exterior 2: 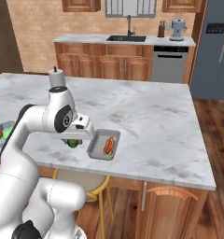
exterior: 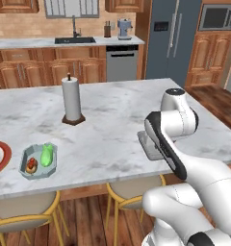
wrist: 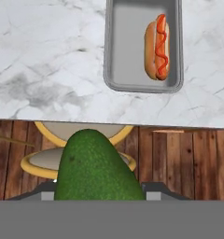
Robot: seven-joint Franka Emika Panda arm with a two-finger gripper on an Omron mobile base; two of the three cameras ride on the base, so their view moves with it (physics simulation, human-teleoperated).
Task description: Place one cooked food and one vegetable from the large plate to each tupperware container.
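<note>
One claw [wrist: 99,198] clamped on avocado [wrist: 97,168]; hot dog [wrist: 157,46] in grey container [wrist: 115,60]; no legible writing.

Grey tray [wrist: 143,70] on the counter holds a hot dog [wrist: 158,46] at its 3 o'clock side. Blue-grey tray [exterior: 38,162] holds a green vegetable [exterior: 46,154] and a cooked food [exterior: 32,165]. Plate [exterior: 2,156] lies at its 9 o'clock. Avocado [wrist: 96,169] sits upright between the tool's fingers.

Dark green avocado [wrist: 97,165], grey tray [wrist: 143,44], white-veined marble counter [wrist: 48,60].

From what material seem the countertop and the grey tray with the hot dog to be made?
The countertop looks like polished white marble: grey veins, soft sheen. The grey tray could be matte plastic or brushed metal: even grey, rounded corners, a faintly lit rim. The look leaves it open.
</note>
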